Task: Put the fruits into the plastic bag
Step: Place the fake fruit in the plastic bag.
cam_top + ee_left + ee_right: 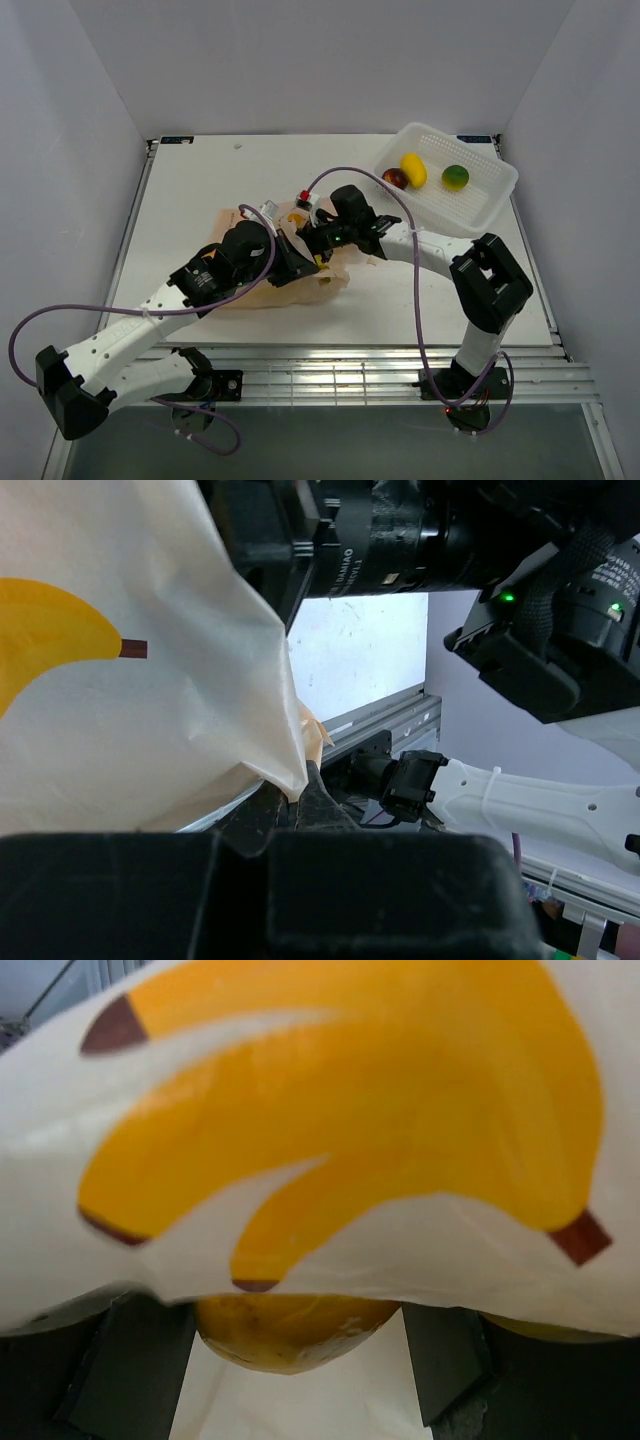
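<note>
**Fruit gripped under the bag's film, three pieces in the basket**

The thin, translucent peach-orange plastic bag (300, 290), printed with flat yellow bananas, is seen crumpled on the white table (200, 190) near its middle, where the two grippers meet. In the left wrist view its edge is pinched by the left gripper (300, 798), whose jaws are drawn narrow on the film. In the right wrist view the film is draped across most of the picture. Under it a glossy yellow-orange round fruit (295, 1332) is gripped between the two dark fingers (130, 1370) of the right gripper (318, 243). Whether that fruit is inside the bag cannot be told.

Well apart, at the far right corner of the table, a white rectangular lattice-walled plastic basket (492, 200) is set at an angle. Three fruits are held in it: a dark-red round piece (395, 178), a yellow oval piece (413, 168) touching it, and a green round piece (455, 177) apart to the right.
</note>
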